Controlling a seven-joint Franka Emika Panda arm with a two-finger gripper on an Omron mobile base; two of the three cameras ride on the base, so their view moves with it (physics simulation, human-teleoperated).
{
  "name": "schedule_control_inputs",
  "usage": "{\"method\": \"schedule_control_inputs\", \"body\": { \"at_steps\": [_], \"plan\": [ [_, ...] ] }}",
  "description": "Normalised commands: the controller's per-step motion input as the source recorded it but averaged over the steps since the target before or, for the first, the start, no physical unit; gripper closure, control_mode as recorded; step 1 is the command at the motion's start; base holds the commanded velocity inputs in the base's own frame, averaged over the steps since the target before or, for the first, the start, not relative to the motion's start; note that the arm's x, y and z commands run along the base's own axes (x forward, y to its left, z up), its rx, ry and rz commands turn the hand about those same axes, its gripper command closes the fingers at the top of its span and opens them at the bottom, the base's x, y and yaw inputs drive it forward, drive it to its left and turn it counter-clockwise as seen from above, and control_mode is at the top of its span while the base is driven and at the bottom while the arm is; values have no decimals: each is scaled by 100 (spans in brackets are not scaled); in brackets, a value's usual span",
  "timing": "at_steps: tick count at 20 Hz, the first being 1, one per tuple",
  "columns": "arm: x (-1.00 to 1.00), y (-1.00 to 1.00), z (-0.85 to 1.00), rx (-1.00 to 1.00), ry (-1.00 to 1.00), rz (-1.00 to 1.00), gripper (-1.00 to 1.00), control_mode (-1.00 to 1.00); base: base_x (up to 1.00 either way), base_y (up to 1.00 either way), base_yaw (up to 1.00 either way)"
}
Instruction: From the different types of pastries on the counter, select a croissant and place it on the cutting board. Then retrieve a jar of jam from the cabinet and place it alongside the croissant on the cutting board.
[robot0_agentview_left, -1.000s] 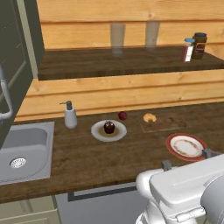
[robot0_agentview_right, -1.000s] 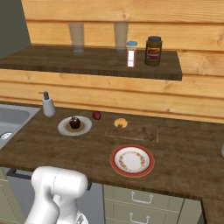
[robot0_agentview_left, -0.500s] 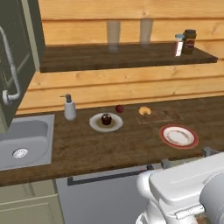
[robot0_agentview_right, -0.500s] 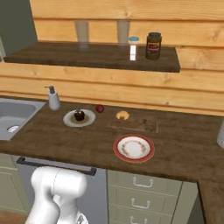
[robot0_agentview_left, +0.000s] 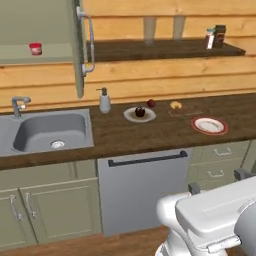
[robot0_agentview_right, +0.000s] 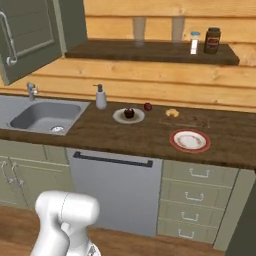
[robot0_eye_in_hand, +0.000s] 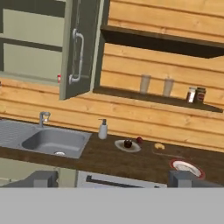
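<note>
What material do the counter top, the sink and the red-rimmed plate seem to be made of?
Counter top: dark wood with a matte finish, as grain streaks show.
Sink: probably brushed metal, being plain grey with a dull sheen and a drain.
Red-rimmed plate: likely glazed ceramic, smooth and pale with a painted rim. The rendering leaves this open.

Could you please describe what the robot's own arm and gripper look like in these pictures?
The arm is glossy white with smooth, rounded, bulky housings and a darker grey joint at its edge. In the right base view it shows as a white rounded link. The gripper has two small, blocky dark grey finger tips. No cables or markings are visible.
</note>
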Motion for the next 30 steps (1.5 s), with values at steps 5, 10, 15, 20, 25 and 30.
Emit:
{"method": "schedule_control_inputs", "body": {
  "at_steps": [5, 10, 15, 20, 25, 30],
  "plan": [
    [0, 0, 0, 0, 0, 0, -100, 100, -24, 100, 0],
    [0, 0, 0, 0, 0, 0, -100, 100, 14, 96, 0],
    [0, 0, 0, 0, 0, 0, -100, 100, 47, 60, 0],
    [0, 0, 0, 0, 0, 0, -100, 100, 15, 4, 0],
    [0, 0, 0, 0, 0, 0, -100, 100, 24, 22, 0],
    [0, 0, 0, 0, 0, 0, -100, 100, -1, 75, 0]
  ]
}}
